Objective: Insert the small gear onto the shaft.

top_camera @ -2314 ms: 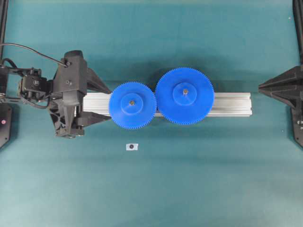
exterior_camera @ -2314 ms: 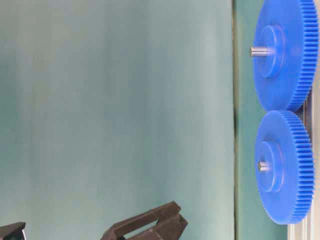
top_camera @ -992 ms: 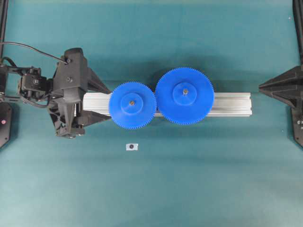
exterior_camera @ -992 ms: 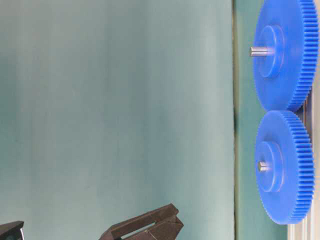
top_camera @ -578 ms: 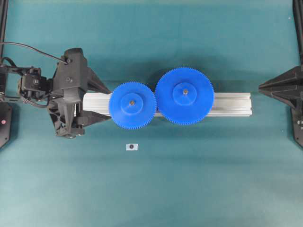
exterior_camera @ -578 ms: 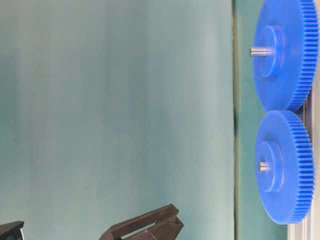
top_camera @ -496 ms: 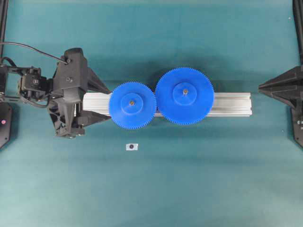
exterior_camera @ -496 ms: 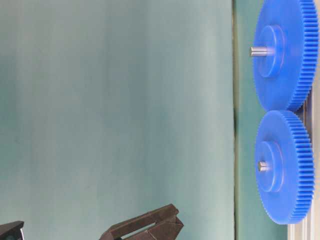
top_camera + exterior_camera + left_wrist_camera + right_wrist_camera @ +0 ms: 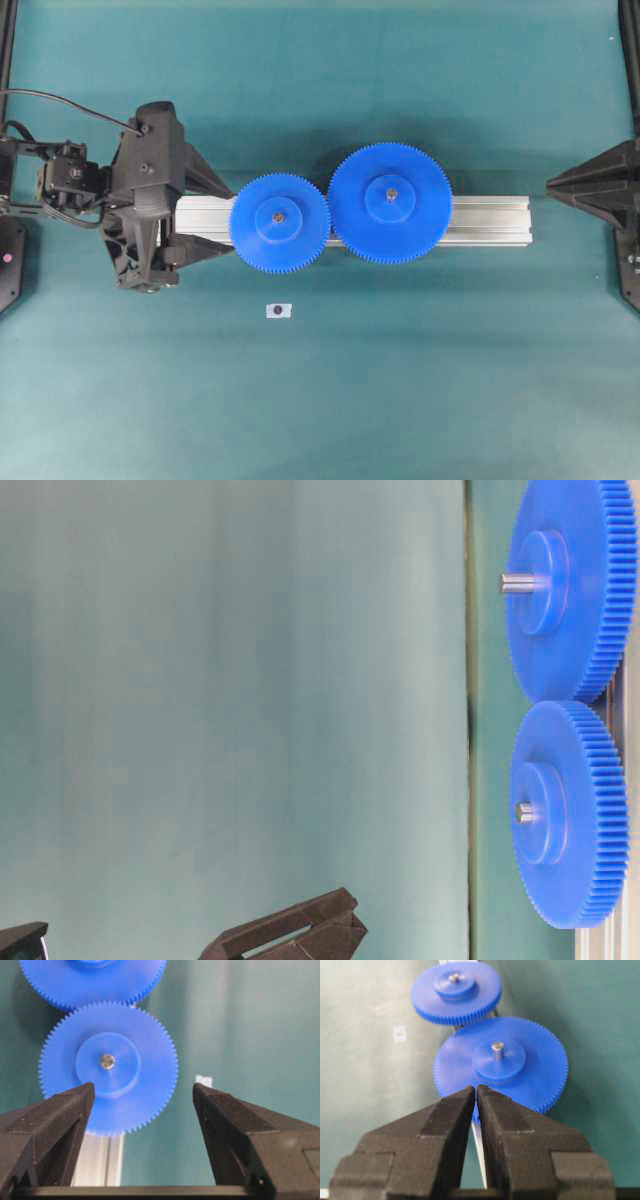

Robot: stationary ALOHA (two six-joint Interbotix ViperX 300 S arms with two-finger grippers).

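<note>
Two blue plastic gears meshed; small gear seated on metal shaft. Left tool released, right tool clenched w/ nothing. Next: prob. retract.

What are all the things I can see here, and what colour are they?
small gear: one, blue, on the rail's left part, a pin showing at its centre, teeth meeting the big gear's.
big gear: one, blue, on the rail right of the small gear, a grey pin through its hub.
rail: one, silver, lying across the middle of the table under both gears.
silvery tab: one, silver with a dark dot, alone on the cloth below the small gear.
table cloth: one, teal, under everything.
left gripper: one, black, open, just left of the small gear.
right gripper: one, black, shut, at the right edge.
</note>
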